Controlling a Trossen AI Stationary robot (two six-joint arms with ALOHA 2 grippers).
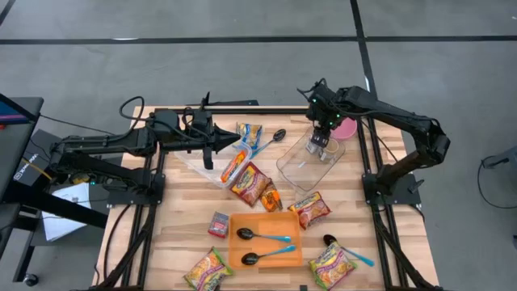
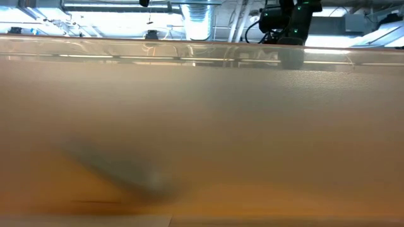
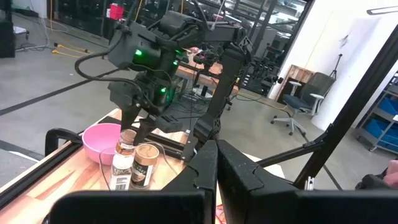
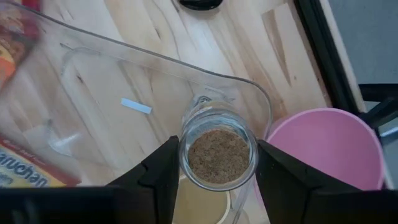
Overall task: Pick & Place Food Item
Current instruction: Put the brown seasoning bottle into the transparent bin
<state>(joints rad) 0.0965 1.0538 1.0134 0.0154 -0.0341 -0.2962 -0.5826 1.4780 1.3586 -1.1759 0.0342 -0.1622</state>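
A: Right gripper (image 4: 214, 167), far side of table. Fingers flank a spice jar (image 4: 217, 154), one each side, pressing its glass. Pinching it, by the look of the right wrist view.

B: Where is the jar?

A: Held up between the fingers, above the other jars, at the bin's end nearest the pink bowl (image 1: 346, 128). Left wrist view shows two more jars (image 3: 123, 160), standing lower, beneath it.

B: So the step in hand is a lift out of the bin?

A: My guess, yes. Cannot tell whether the jar's base is clear of the bin floor yet.

B: How to do it well?

A: Rise straight up. Bin wall curves close beyond the jar, bowl rim sits just past that; any sideways drift before the base is well clear risks tipping the neighbour jars or dragging the bin. Hold the pinch even; round glass can pivot between two flat fingers.

B: Left gripper (image 1: 213, 150)?

A: Pressed together, empty, parked well off to the right gripper's far side, high over the clear container at the left. Out of the lift path.

B: Drop target?

A: Not clear. Orange tray (image 1: 265, 239) with spoons sits near the front edge, well apart from the gripper.
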